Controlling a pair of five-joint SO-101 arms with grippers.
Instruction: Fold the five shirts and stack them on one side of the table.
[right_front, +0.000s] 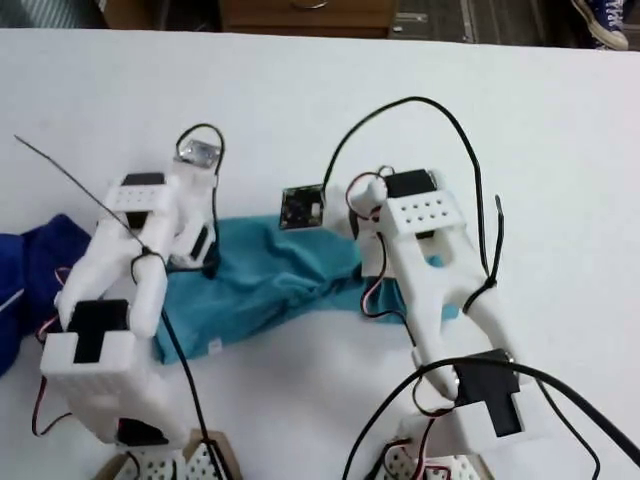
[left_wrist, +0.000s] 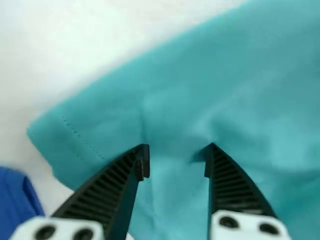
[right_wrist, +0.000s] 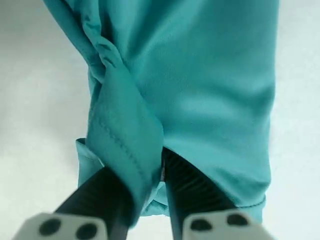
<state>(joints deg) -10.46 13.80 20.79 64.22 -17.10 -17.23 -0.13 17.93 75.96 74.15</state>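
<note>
A teal shirt (right_front: 280, 280) lies crumpled in a long band across the middle of the white table (right_front: 520, 130). My left gripper (left_wrist: 176, 157) stands open with its tips pressed down on the shirt (left_wrist: 240, 95) near a stitched hem corner; in the high view the left gripper (right_front: 205, 255) is at the shirt's left end. My right gripper (right_wrist: 150, 175) is shut on a hemmed fold of the teal shirt (right_wrist: 200, 75), at the right end by the right gripper (right_front: 368, 250). A dark blue shirt (right_front: 35, 275) lies bunched at the table's left edge.
Black cables (right_front: 440, 110) loop above the right arm and one trails over the left arm. The blue shirt (left_wrist: 15, 200) sits just beside the teal hem. Bare table stretches behind and to the right of the arms. Furniture (right_front: 310, 15) stands beyond the far edge.
</note>
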